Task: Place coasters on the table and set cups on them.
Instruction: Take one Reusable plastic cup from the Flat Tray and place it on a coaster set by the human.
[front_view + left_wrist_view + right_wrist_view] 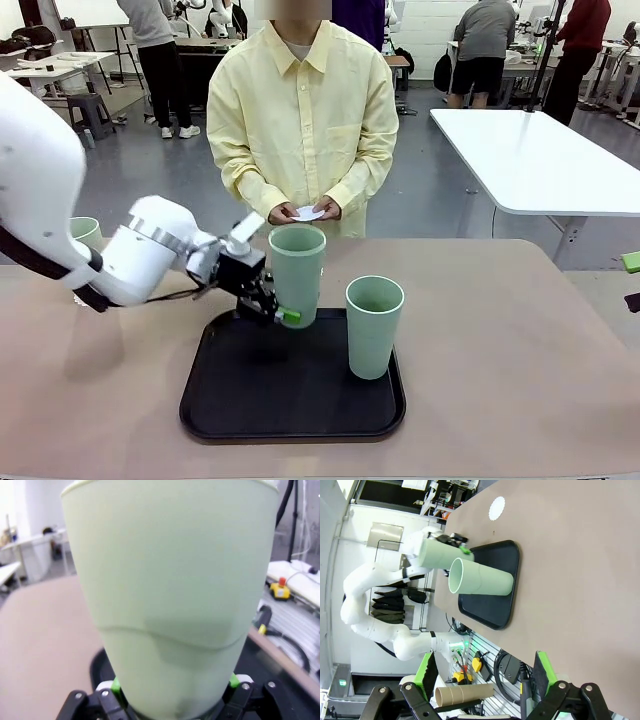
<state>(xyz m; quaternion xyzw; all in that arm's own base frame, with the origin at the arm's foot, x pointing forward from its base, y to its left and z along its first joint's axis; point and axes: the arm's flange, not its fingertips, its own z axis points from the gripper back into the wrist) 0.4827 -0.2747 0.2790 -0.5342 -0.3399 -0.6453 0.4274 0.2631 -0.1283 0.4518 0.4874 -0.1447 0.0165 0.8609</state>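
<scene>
My left gripper (272, 306) is shut low on a mint-green cup (297, 272), holding it slightly tilted over the back edge of the black tray (250, 400). In the left wrist view this cup (170, 580) stands between the green pads (116, 685). A second cup (374, 326) stands upright on the tray's right half. A third cup (86, 232) peeks out behind my left arm. The person holds a white coaster (308, 213) in both hands at the far edge of the table (500, 340). Another coaster (496, 508) lies flat on the table beyond the tray. My right gripper (485, 680) is open and holds nothing, out at the table's right edge (632, 282).
The tray (492, 585) lies in the near middle of the table. A white rectangular table (540, 160) stands behind at the right. Bare tabletop stretches to the right and left of the tray. Cables and a cardboard tube (462, 694) lie below the right gripper.
</scene>
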